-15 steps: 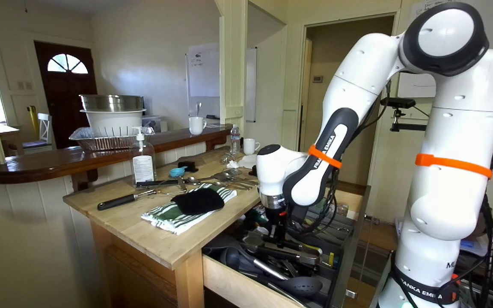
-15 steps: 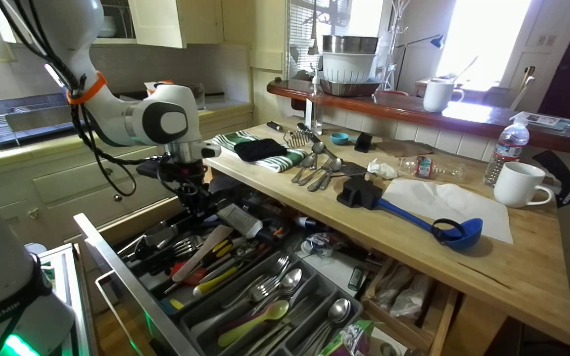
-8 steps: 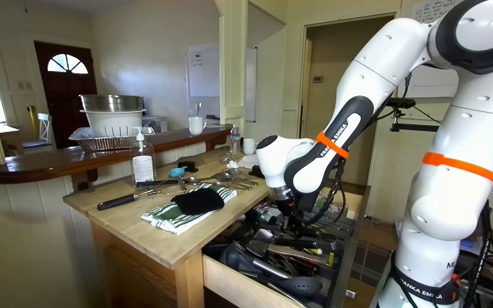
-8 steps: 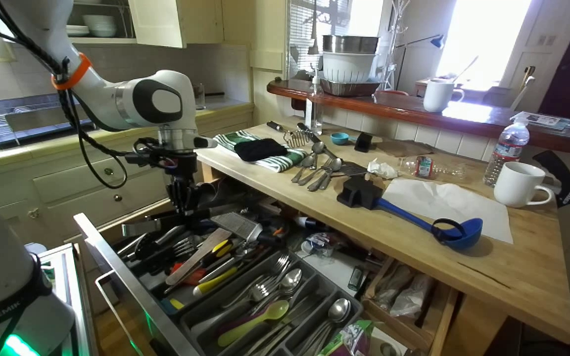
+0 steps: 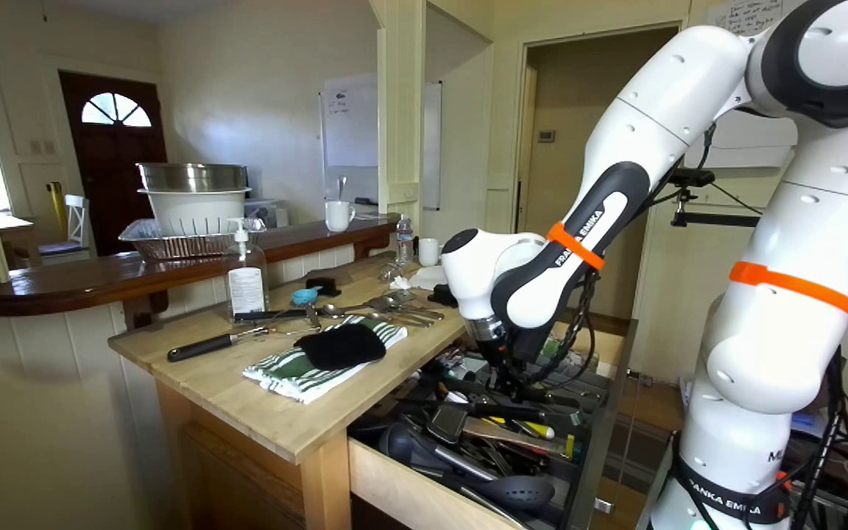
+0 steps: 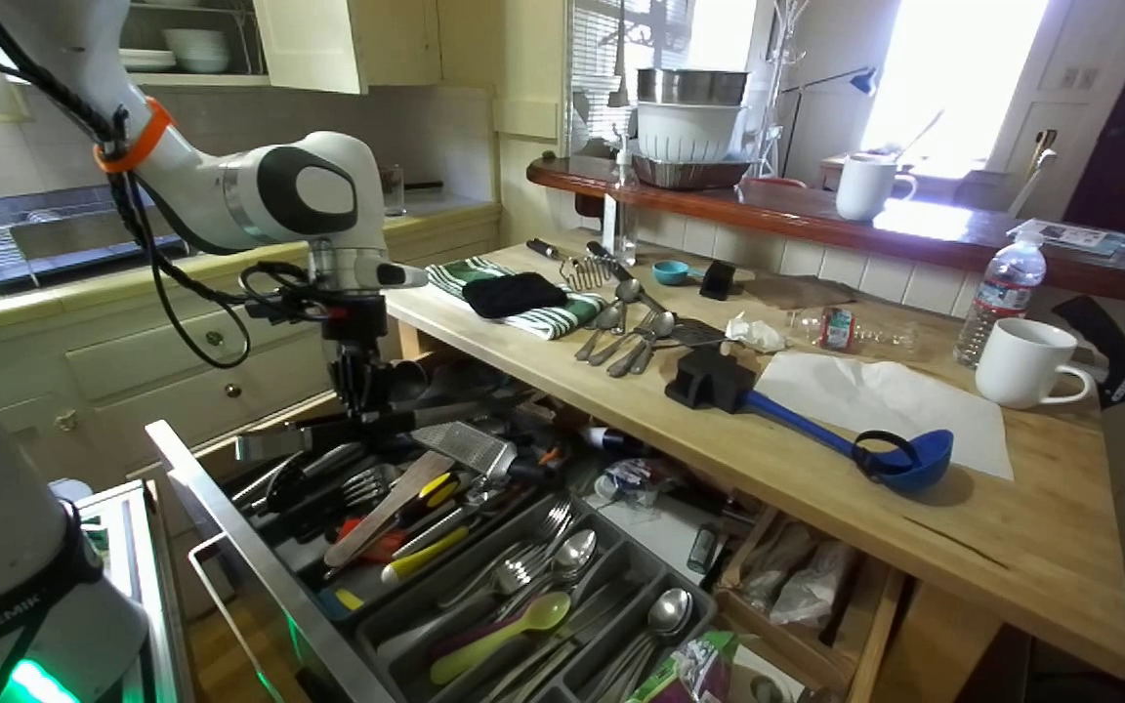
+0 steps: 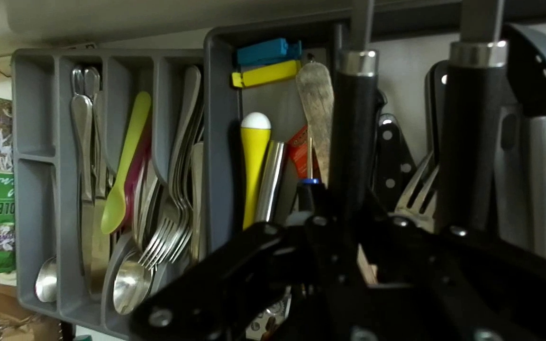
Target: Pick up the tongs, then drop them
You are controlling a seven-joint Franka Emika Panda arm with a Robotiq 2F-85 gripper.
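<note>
The tongs show in the wrist view as two long black handles [image 7: 354,128] with silver collars. My gripper [image 7: 346,206] has its fingers closed around one handle, and the second handle lies beside the fingers. In an exterior view, the tongs [image 6: 455,412] lie roughly level just above the drawer's utensils, with a silver end toward the drawer front. My gripper [image 6: 359,410] points down at them. The tongs [image 5: 520,413] and the gripper [image 5: 509,389] also show in an exterior view. The fingers hide the gripped spot.
The open drawer [image 6: 260,576] is crowded with utensils. A grater [image 6: 470,447] and a wooden-handled tool [image 6: 392,513] lie just under the tongs. A grey cutlery tray [image 7: 57,189] fills one side. The wooden counter [image 6: 562,366] edge is close beside the gripper.
The gripper has risen a little and shifted toward the drawer front, with the tongs coming up with it. The grater and wooden-handled tool beneath have shifted slightly.
</note>
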